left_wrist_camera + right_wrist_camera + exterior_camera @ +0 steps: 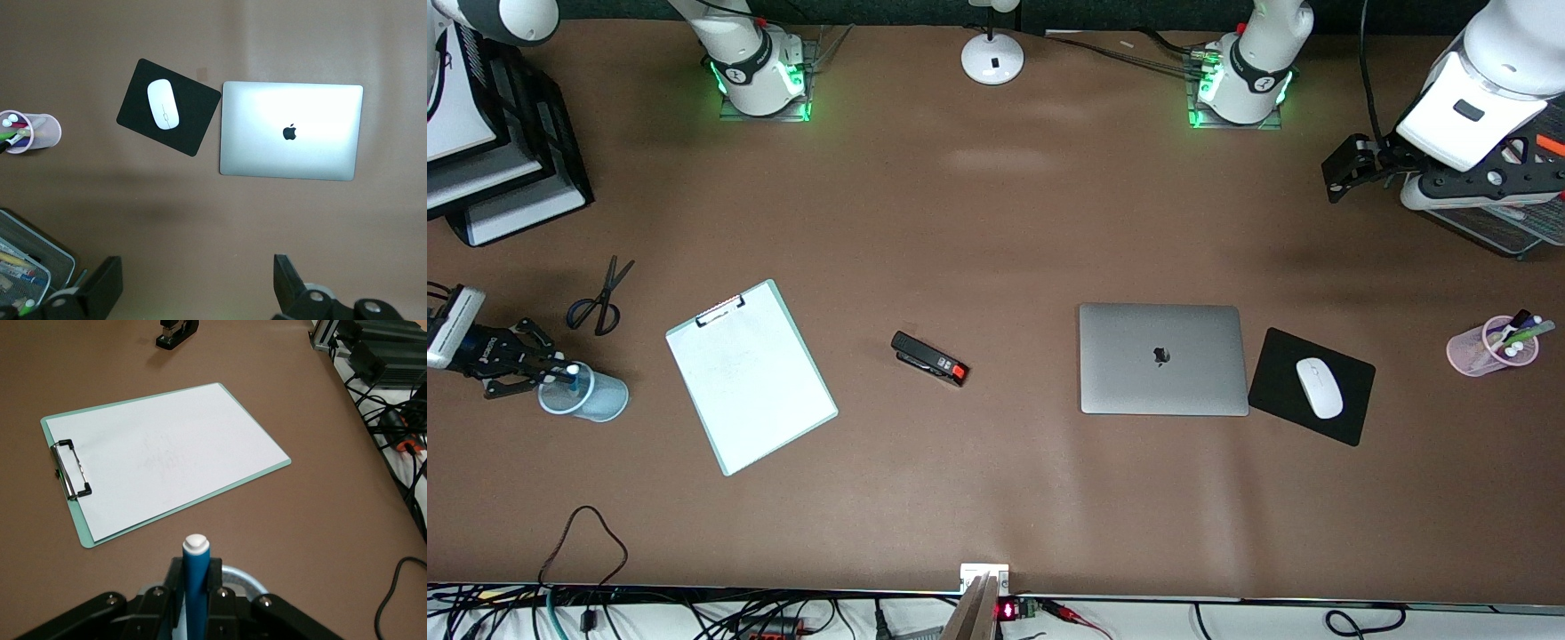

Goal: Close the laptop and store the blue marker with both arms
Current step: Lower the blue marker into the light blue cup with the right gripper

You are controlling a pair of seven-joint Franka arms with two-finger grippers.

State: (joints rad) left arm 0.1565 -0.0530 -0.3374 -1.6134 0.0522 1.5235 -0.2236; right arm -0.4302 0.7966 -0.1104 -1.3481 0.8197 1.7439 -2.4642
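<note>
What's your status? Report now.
Right tool shut on blue marker, over blue cup. Left tool open, waiting above table. Laptop closed. Nothing in the way.

laptop (pixel 1161 358) silver-grey | blue marker (pixel 196 587) white-tipped | clipboard (pixel 751 375) mint-edged

A robotics lab staged as an office desk: two white jointed arms (pixel 751 62) bolted to a brown paper-covered counter (pixel 996 222), loose black cables (pixel 587 551) along its edge, and a mint-green clipboard (pixel 751 378) and black-and-red stapler (pixel 929 358) as props.
</note>
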